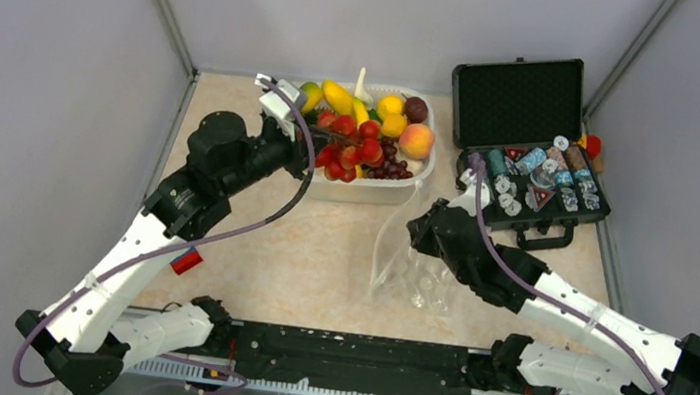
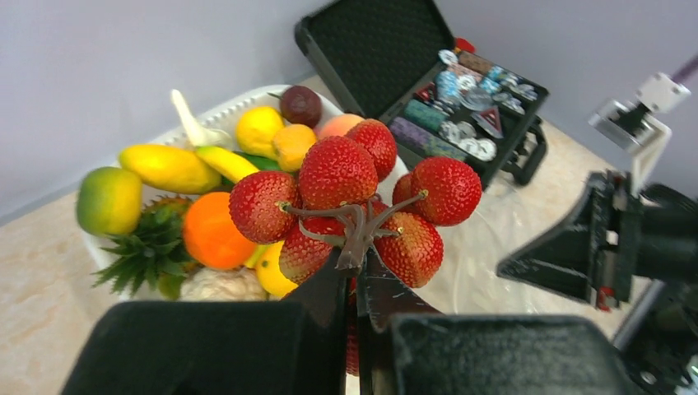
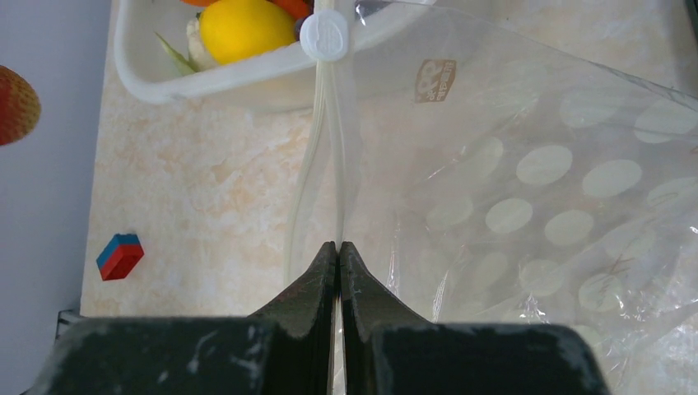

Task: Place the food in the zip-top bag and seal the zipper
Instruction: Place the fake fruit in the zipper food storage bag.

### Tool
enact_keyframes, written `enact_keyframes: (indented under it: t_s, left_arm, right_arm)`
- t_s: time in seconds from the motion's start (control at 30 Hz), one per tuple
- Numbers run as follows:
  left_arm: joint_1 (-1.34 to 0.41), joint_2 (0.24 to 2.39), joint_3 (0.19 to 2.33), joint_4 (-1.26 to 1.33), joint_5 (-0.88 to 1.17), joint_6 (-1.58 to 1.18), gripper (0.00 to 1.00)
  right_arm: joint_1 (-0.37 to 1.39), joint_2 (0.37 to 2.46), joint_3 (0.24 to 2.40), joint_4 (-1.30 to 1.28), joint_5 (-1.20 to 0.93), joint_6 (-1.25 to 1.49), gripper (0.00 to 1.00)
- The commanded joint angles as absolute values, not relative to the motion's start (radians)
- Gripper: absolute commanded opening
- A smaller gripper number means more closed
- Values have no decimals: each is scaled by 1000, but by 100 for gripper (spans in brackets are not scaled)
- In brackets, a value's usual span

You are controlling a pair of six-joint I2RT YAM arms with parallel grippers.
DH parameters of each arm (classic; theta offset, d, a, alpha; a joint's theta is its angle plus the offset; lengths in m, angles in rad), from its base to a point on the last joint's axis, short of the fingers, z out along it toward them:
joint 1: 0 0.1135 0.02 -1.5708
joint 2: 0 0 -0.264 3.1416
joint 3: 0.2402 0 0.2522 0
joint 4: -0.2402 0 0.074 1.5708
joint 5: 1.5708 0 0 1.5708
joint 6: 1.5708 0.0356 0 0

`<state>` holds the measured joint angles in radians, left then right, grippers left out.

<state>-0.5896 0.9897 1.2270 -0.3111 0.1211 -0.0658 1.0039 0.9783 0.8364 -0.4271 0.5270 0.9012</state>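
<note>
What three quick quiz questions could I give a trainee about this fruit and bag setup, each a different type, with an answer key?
1. Multiple choice: what does the left gripper hold? A) a banana B) the bunch of lychees C) an orange
2. Fill in: the right gripper is shut on the zip-top bag's ____.
3. True or false: the bunch of lychees is already inside the zip-top bag.
Key: 1 B; 2 zipper; 3 false.
</note>
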Motion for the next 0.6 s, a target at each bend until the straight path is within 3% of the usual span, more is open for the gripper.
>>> enact_keyframes:
  t_s: [0.0, 0.3, 0.57]
  left_arm:
    - [-589, 948, 1191, -270, 309, -132, 0]
    - [-594, 879, 977, -41, 583, -383, 0]
    - [-674, 889, 911, -121, 409, -332, 0]
  right_arm:
    - [971, 965, 851, -336, 484, 910, 0]
    - [960, 934, 811, -325, 479, 948, 0]
    - [961, 892, 783, -292, 475, 987, 0]
